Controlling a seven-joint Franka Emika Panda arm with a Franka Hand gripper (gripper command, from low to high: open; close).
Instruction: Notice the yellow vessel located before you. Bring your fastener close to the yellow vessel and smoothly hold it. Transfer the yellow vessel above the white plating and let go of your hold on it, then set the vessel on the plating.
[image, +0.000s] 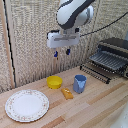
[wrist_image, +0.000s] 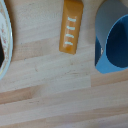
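Note:
The yellow vessel (image: 54, 81) is a small round yellow bowl, upright on the wooden table near the back wall. The white plating (image: 27, 105) is a large patterned plate lying flat towards the exterior view's left, in front of the bowl. My gripper (image: 62, 52) hangs high above the table, roughly over the bowl and cup, well clear of both. Its two blue-tipped fingers (image: 56, 53) stand apart and hold nothing. The bowl does not show in the wrist view. A pale curved rim (wrist_image: 4, 45) at that picture's edge is the plate.
A blue cup (image: 79, 83) stands right beside the bowl and also shows in the wrist view (wrist_image: 112, 45). A small orange-yellow wedge (image: 67, 93) lies in front of them, seen in the wrist view (wrist_image: 70, 32). A toaster oven (image: 111, 59) stands at the exterior view's right.

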